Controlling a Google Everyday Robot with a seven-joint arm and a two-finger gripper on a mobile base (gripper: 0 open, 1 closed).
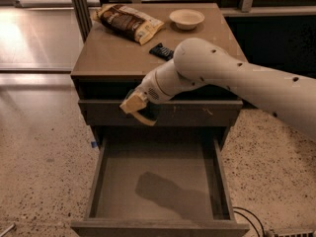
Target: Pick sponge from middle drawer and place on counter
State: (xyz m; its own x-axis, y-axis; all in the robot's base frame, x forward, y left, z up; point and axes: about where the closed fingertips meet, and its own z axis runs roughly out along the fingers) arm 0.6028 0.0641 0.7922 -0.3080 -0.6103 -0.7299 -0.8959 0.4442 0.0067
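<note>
My gripper [139,110] is in front of the closed drawer front with pale scratches, just below the counter's [113,56] front edge and above the back of the open middle drawer [158,228]. It is shut on the sponge [149,114], which shows only as a small dark piece between the pale fingers [129,102]. The drawer is pulled fully out and its grey tray holds nothing but the arm's shadow. My white arm comes in from the right across the cabinet.
On the counter lie a snack bag [129,22] at the back left, a pale bowl [186,19] at the back, and a dark shiny wrapper [162,51] near the arm. A cable [247,216] lies on the speckled floor at the lower right.
</note>
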